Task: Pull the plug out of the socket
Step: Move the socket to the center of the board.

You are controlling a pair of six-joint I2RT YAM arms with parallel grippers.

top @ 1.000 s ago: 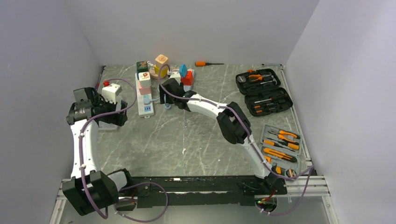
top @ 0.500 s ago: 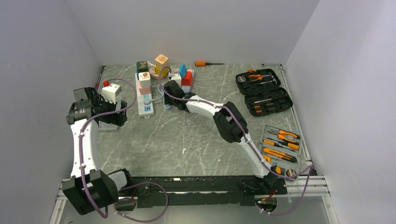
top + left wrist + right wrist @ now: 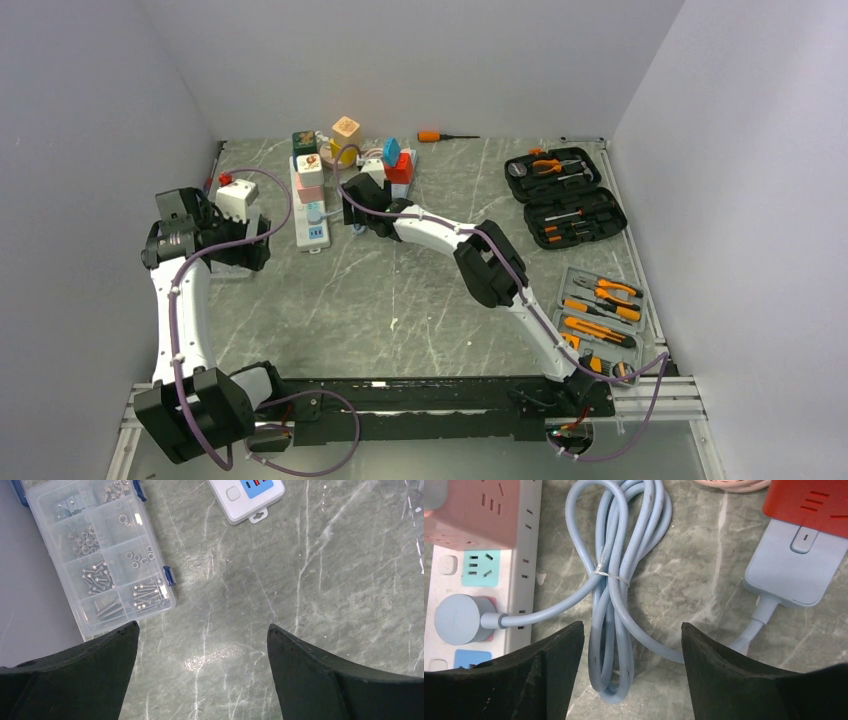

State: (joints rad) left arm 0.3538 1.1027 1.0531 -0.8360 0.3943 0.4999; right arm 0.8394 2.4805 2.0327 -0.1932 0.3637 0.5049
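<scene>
The socket is a long white power strip [image 3: 309,208] with pastel outlets, at the back left of the table. In the right wrist view it [image 3: 519,587] lies at the left, with a round light-blue plug [image 3: 458,619] pushed into it and a pink cube adapter [image 3: 474,510] above. The plug's light-blue cord [image 3: 619,580] is bundled and tied beside the strip. My right gripper [image 3: 631,630] is open over the low end of the cord bundle, just right of the plug, touching nothing. My left gripper [image 3: 202,630] is open and empty over bare table, below the strip's end [image 3: 247,495].
A clear screw box [image 3: 95,550] lies left of my left gripper. A grey-blue strip [image 3: 794,565] with a red block [image 3: 809,500] lies right of the cord. Blocks and adapters [image 3: 345,130] crowd the back. Tool cases [image 3: 565,195] and a tool tray [image 3: 600,315] stand at the right.
My right arm has moved down a little, bringing its gripper closer to the table. The left arm has not moved.
</scene>
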